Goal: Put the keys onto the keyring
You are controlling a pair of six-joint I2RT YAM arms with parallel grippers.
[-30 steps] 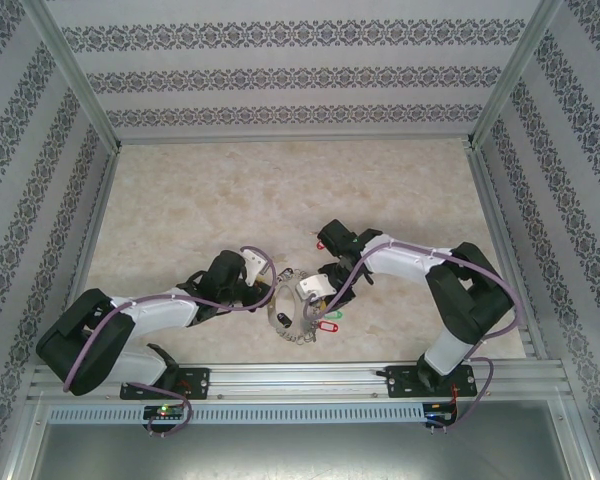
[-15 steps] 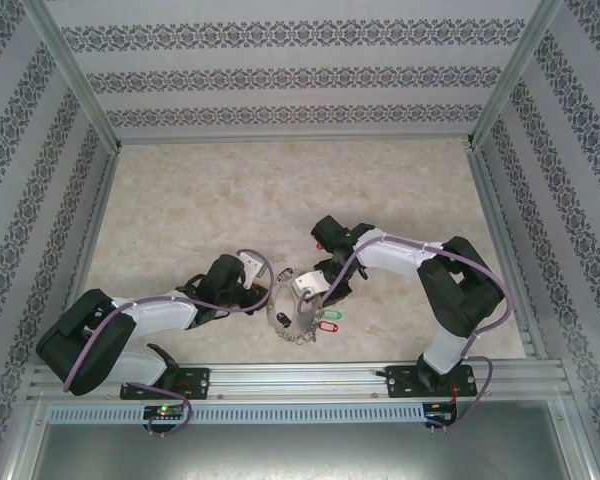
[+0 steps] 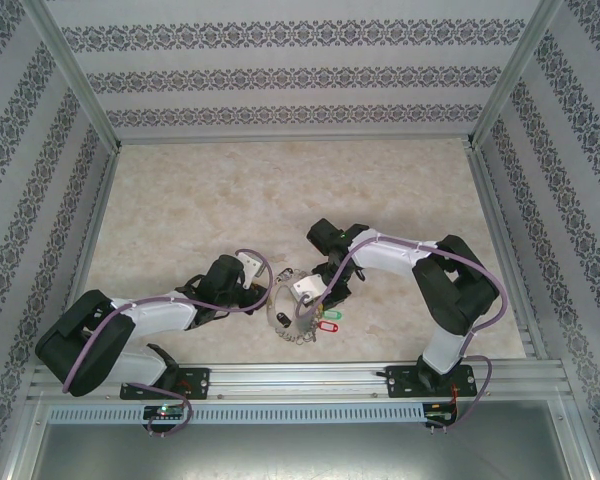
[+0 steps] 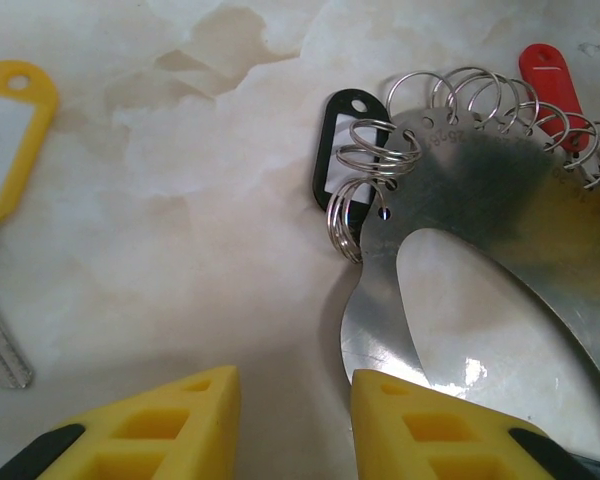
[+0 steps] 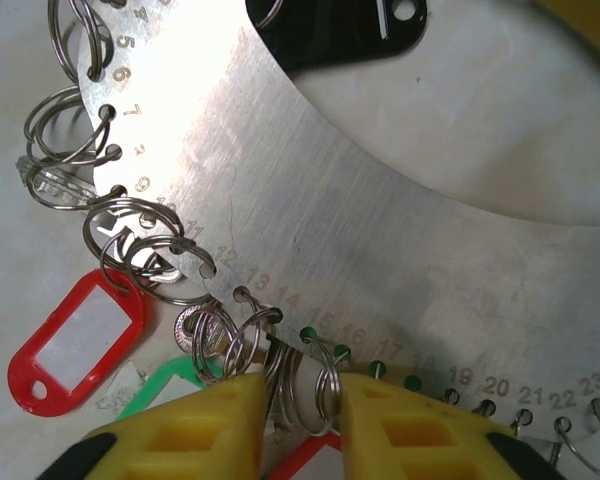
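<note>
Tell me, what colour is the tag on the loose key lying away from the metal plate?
Yellow. The tag shows best in the left wrist view.

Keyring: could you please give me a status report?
Left gripper open beside keyring. Right gripper straddling split rings, grip unclear. Yellow-tagged key lies apart. Nothing blocking.

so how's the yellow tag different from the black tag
The yellow tag lies on bare table, apart from the metal keyring plate; the black tag sits at that plate's edge under split rings. A key lies just below the yellow tag; none shows by the black tag. Both have white label windows.
</note>
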